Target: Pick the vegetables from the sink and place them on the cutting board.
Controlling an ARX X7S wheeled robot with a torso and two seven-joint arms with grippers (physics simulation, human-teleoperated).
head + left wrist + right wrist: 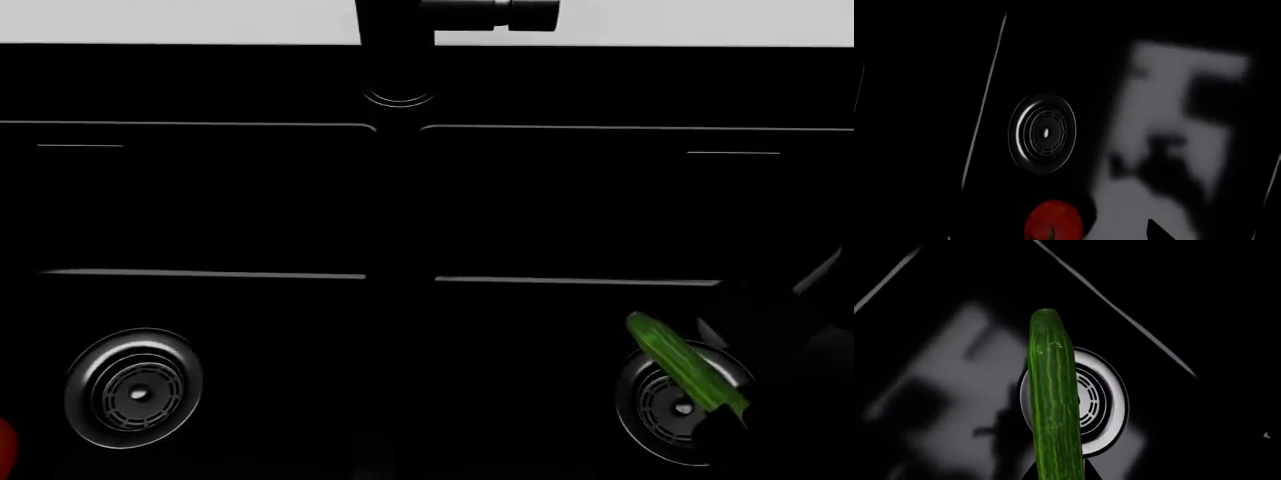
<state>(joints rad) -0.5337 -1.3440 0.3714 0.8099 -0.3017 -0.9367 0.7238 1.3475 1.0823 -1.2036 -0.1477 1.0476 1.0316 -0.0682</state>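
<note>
Two basins make up the black sink (387, 200), each with one round metal drain, and one black faucet (396, 40) stands behind the divider. One tomato (6, 445) lies in the left basin, just beside the left drain (134, 388), cut off by the head view's edge. One cucumber (687, 365) angles across the right drain (683, 402) in the right basin. The right gripper holds the cucumber; the left arm's fingers don't show clearly, so I cannot tell their state.
</note>
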